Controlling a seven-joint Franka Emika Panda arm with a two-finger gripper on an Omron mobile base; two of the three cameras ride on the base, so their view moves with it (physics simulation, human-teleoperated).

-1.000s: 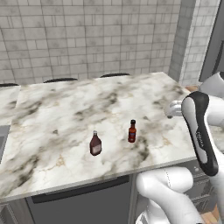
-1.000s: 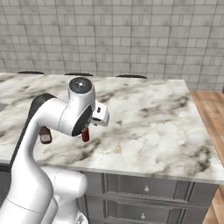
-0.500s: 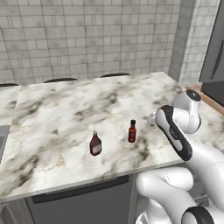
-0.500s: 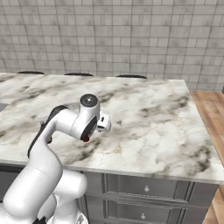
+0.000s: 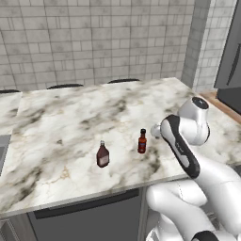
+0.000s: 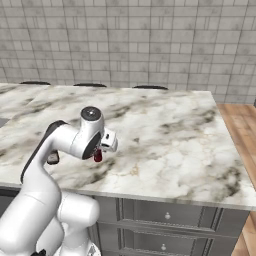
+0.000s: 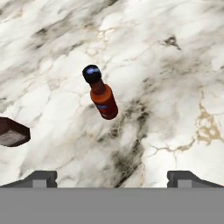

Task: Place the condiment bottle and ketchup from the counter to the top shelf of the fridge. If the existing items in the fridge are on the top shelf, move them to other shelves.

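Note:
On the marbled counter (image 5: 61,122) stand two bottles. The slim red condiment bottle (image 5: 142,141) with a black cap is upright near the front edge, and the squat dark-red ketchup (image 5: 102,154) is to its left. My gripper (image 7: 112,177) hovers open just right of the slim bottle, holding nothing. In the hand view the condiment bottle (image 7: 101,94) lies ahead between the fingertips (image 7: 41,177), and the ketchup (image 7: 13,132) shows at the left edge. From the right base view my arm partly hides the condiment bottle (image 6: 98,156). The fridge's top shelf and existing items are out of view.
A tall dark-grey cabinet front (image 5: 230,56) stands at the far right, past a tiled wall corner. Dark rounded chair tops (image 5: 63,86) line the counter's far edge. Grey drawers (image 6: 167,215) sit under the counter, and wooden floor (image 6: 245,130) lies to the right.
My arm has swung left and lower over the counter, bringing the open hand close to the slim condiment bottle. Both bottles stand where they were.

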